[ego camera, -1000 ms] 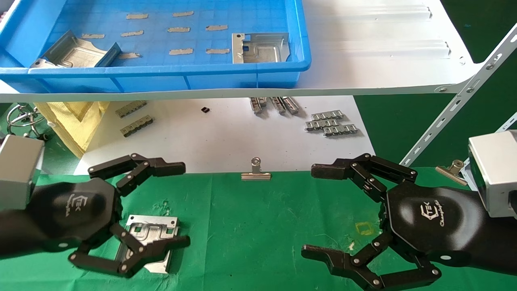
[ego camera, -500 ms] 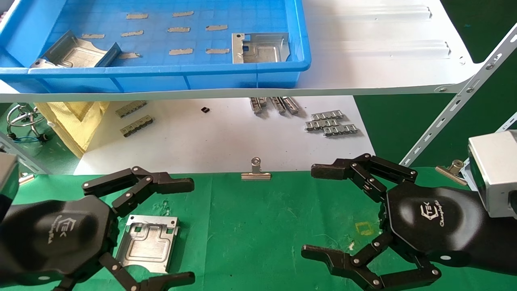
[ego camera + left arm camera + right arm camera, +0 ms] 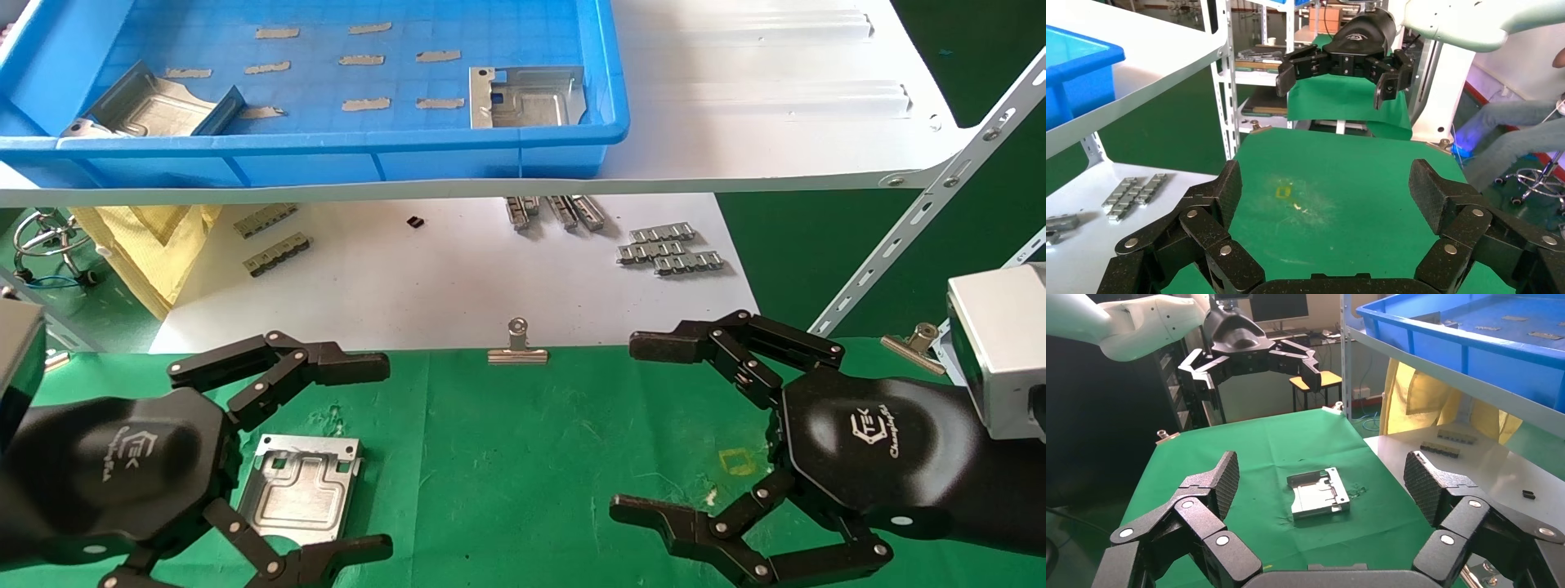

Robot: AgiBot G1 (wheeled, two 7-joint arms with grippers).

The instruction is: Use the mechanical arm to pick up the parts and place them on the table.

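Note:
One silver stamped part (image 3: 298, 488) lies flat on the green cloth table (image 3: 531, 457), free of both grippers. It also shows in the right wrist view (image 3: 1318, 493). My left gripper (image 3: 368, 459) is open and empty, its fingers spread either side of the part, palm just to its left. My right gripper (image 3: 637, 426) is open and empty over the table's right side. Two more parts lie in the blue tray (image 3: 327, 155) on the shelf, one at its left (image 3: 151, 106) and one at its right (image 3: 527, 96).
The white shelf board (image 3: 776, 122) overhangs a white paper sheet (image 3: 458, 286) with grey ribbed strips (image 3: 670, 249). Binder clips sit at the cloth's far edge (image 3: 517, 347) and far right (image 3: 914, 343). A slanted shelf brace (image 3: 923, 212) stands to the right.
My left gripper has drawn back from over the part toward the near left, so its lower finger no longer covers it. The part lies still. The right arm has not moved.

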